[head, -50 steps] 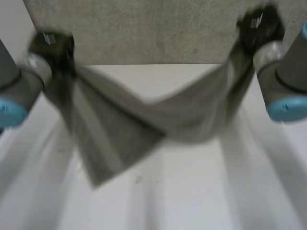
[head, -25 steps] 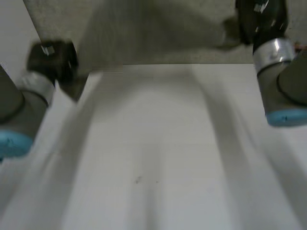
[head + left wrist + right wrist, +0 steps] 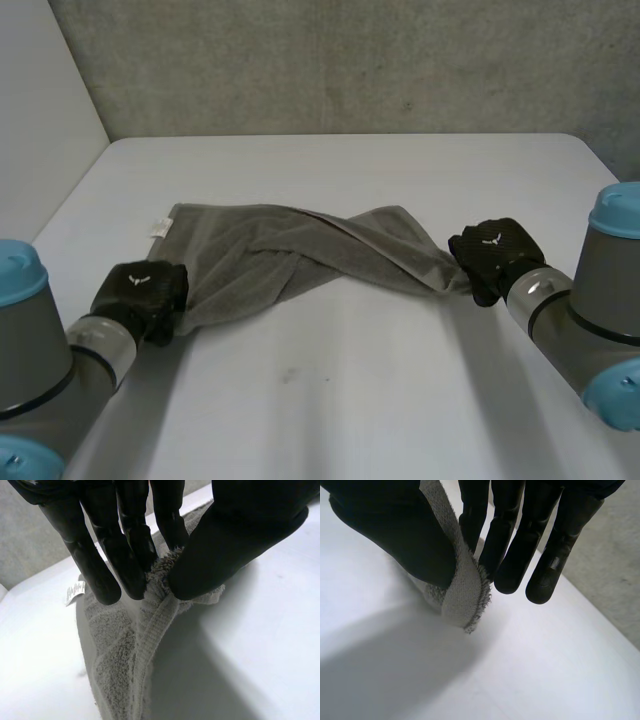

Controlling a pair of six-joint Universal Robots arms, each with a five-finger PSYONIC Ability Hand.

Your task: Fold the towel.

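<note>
**A bare robot test bench, the look of a lab**

A plain white flat-topped table (image 3: 330,400) stands against a rough grey concrete-like wall (image 3: 350,60). A smooth white side panel (image 3: 40,120) closes off its left edge. A grey-jointed left robot arm with light-blue caps (image 3: 40,350) and the matching right robot arm (image 3: 600,290) reach over the top, where a grey terry towel (image 3: 290,250) lies as the work piece.
</note>
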